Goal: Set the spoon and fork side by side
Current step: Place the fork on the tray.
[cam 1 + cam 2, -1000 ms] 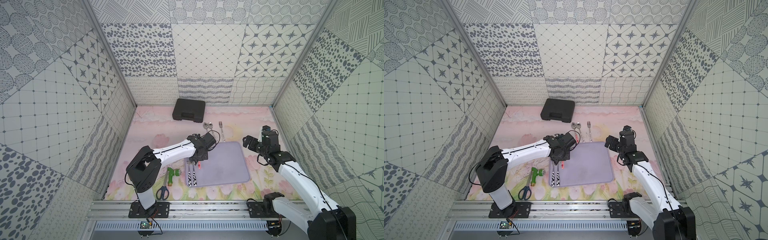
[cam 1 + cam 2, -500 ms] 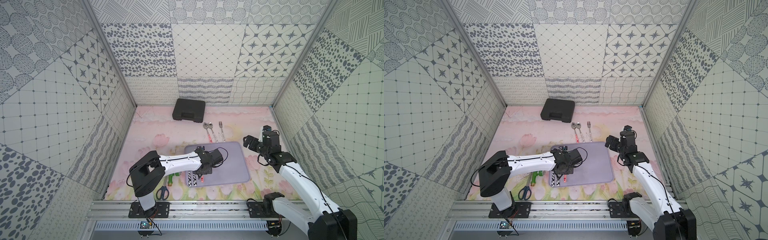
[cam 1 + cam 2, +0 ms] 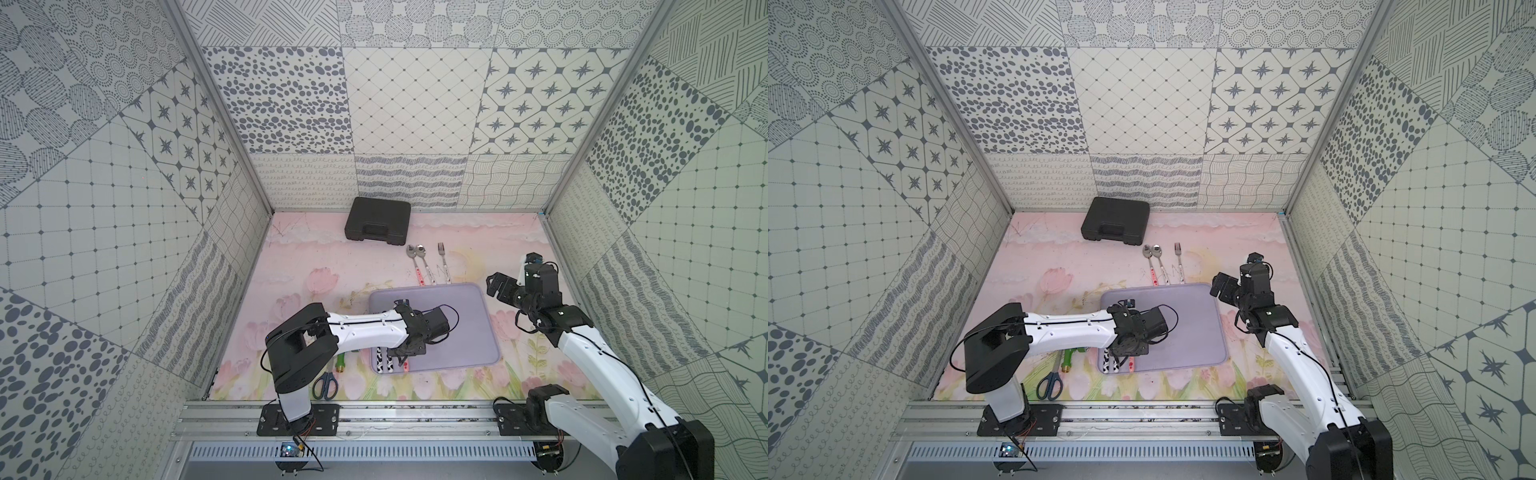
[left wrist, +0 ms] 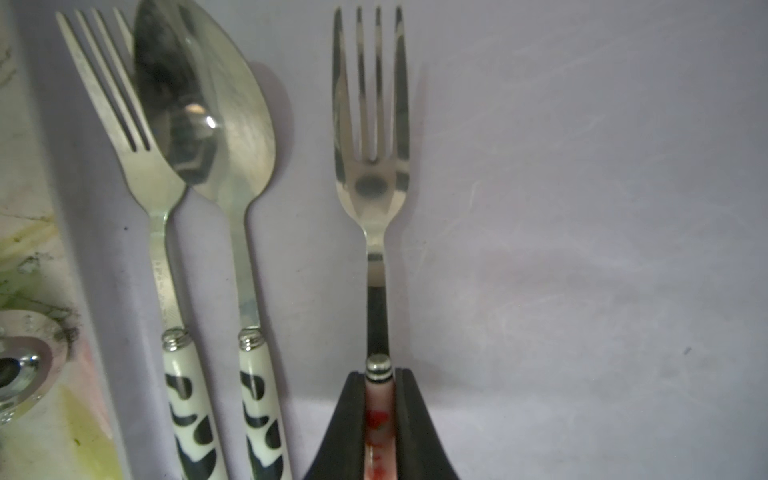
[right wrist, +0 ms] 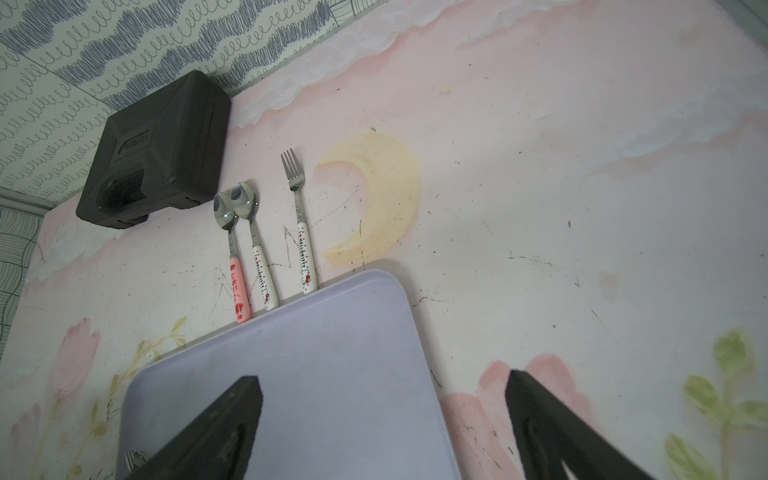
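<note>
Risks the fork [image 4: 371,124] landing skewed or knocking the cow-patterned spoon [image 4: 224,124], if let go before lying flat on the purple mat [image 4: 582,249]. Pinches its handle in the left claw [image 4: 380,399], near the mat's front left corner. Holds nothing in the right claw [image 5: 382,378], spread wide. Pink-handled spoon [image 5: 239,291]: on the bench [image 5: 540,166] at the mat's far edge.

In a top view the left arm [image 3: 365,330] hides the cow-patterned fork [image 3: 379,360], cow-patterned spoon [image 3: 389,360] and pink-handled fork [image 3: 405,365] at the lilac tray's [image 3: 465,332] near edge, all but their handle ends. The left wrist view's edge cuts those handles off, and a blurred shiny thing [image 4: 20,365] just off the tray is perhaps a tool's tip.
</note>
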You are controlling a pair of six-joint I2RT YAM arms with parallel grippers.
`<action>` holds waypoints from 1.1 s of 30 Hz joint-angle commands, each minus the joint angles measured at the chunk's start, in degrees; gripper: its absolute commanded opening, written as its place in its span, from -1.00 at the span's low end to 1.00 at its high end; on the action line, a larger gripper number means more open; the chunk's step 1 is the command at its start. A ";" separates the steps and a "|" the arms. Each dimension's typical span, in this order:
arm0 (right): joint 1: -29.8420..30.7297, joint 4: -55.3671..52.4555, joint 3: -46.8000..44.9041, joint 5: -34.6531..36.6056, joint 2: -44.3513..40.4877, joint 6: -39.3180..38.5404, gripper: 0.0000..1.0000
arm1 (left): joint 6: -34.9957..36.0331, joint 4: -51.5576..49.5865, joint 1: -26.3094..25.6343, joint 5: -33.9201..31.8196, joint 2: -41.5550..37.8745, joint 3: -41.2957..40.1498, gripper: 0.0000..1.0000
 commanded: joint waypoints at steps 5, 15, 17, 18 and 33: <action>0.36 1.36 -0.66 0.51 -1.25 -0.73 0.94 | -2.13 0.69 -0.66 -1.33 1.21 -0.64 -1.00; 0.36 1.36 -0.66 0.60 -1.20 -0.71 0.94 | -1.15 1.36 -0.60 -0.10 2.48 -0.41 -1.00; 0.36 1.36 -0.66 0.59 -1.12 -0.71 0.94 | -1.07 1.42 -0.60 -0.10 2.56 -0.40 -1.00; 0.36 1.36 -0.70 0.59 -1.12 -0.71 0.94 | -1.01 1.49 -0.64 -0.08 2.56 -0.45 -1.00; 0.36 1.36 -0.75 0.59 -1.16 -0.65 0.94 | -0.53 1.70 -0.71 0.25 1.03 -0.29 -0.59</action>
